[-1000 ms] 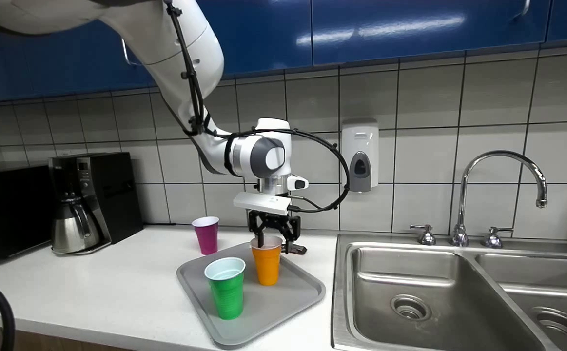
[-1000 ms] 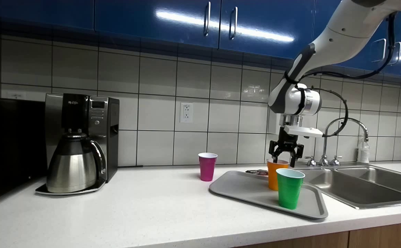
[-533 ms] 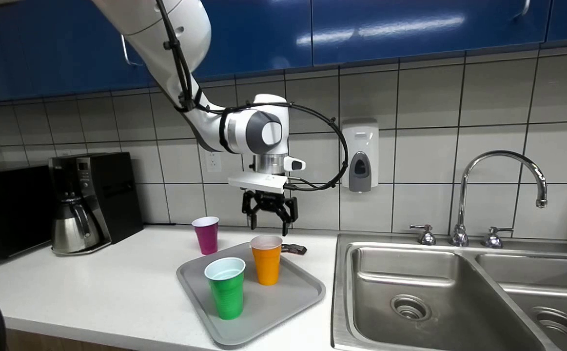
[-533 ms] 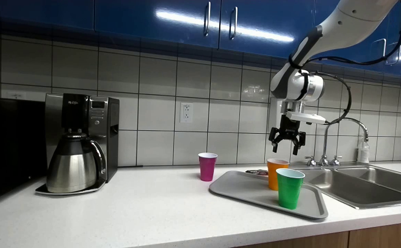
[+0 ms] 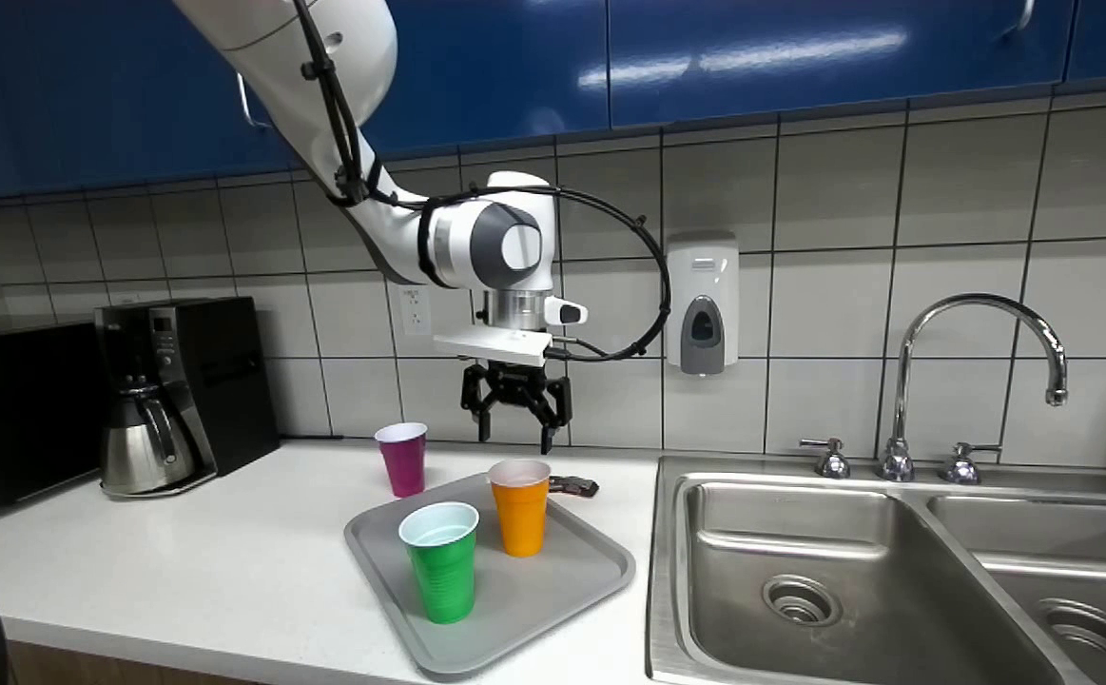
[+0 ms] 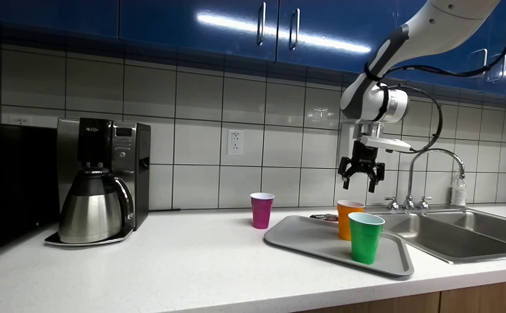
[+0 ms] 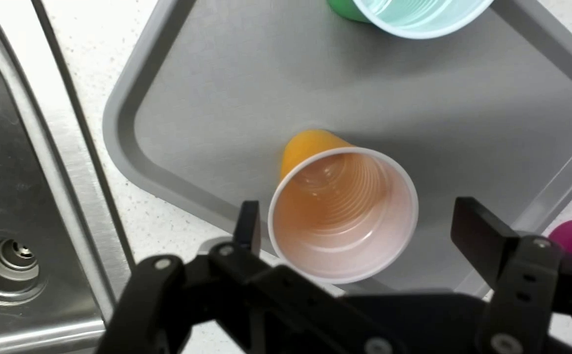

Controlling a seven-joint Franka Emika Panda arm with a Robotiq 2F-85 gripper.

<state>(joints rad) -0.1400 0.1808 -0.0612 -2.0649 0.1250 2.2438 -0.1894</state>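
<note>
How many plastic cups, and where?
3: the orange cup and green cup stand on the gray tray; the magenta cup stands off it, on the countertop. Any behind the coffee maker would be hidden.

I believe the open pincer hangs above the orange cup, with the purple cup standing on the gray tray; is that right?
Not quite: in an exterior view, the purple cup stands on the counter, beside the gray tray. The open pincer does hang above the orange cup.
</note>
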